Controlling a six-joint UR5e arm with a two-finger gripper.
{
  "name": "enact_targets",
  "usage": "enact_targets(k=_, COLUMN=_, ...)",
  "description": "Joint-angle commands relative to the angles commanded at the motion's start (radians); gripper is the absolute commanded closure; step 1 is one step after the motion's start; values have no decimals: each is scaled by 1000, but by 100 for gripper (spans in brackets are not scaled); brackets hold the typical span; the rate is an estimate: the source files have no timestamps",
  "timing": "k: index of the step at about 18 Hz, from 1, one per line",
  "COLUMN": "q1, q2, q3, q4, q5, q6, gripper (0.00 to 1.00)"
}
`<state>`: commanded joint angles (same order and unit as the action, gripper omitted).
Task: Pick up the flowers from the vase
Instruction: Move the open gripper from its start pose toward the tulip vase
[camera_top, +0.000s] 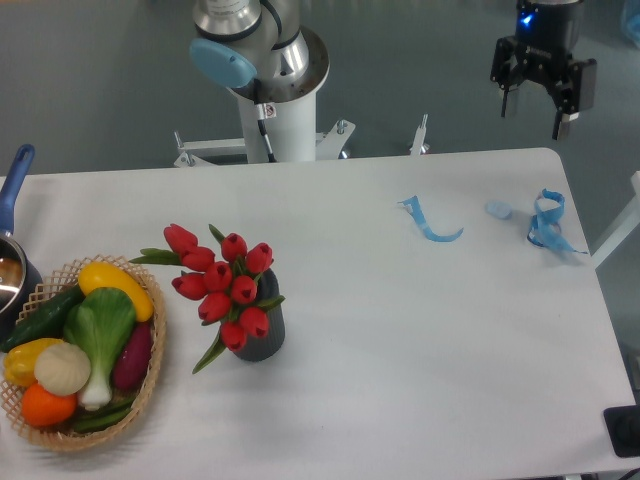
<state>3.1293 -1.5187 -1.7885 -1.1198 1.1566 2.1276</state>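
The flowers (222, 283), a bunch of red tulip buds with green leaves, stand in the vase (263, 336), a short dark ribbed cylinder on the left half of the white table (400, 350); the bunch leans out to the left and spreads wider than the vase mouth, with one leaf drooping down past its side. Just to the left sits a wicker basket (85, 360) of vegetables in yellow, green, purple, white and orange, and beyond it, at the table's left edge, a pot with a blue handle (12, 255). Over on the right half lie scraps of blue tape (432, 222), one curled strip and a looser tangle near the far right corner. My gripper (535, 105) hangs above that far right corner, well apart from the flowers, fingers parted and holding nothing. I can read no label or writing anywhere.
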Motion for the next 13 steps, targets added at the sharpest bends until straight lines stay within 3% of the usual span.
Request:
enact_targets(k=7, q1=-18, q2=14, q3=-46, q4=0, q5=-40, q6=-80, gripper=0)
enact_targets(k=10, q1=-28, q2=17, q3=-57, q4=-2, q5=-86, q6=-283, gripper=0)
enact_targets(k=13, q1=-106, q2=5, q3=-58, q4=0, q5=-86, q6=-388, gripper=0)
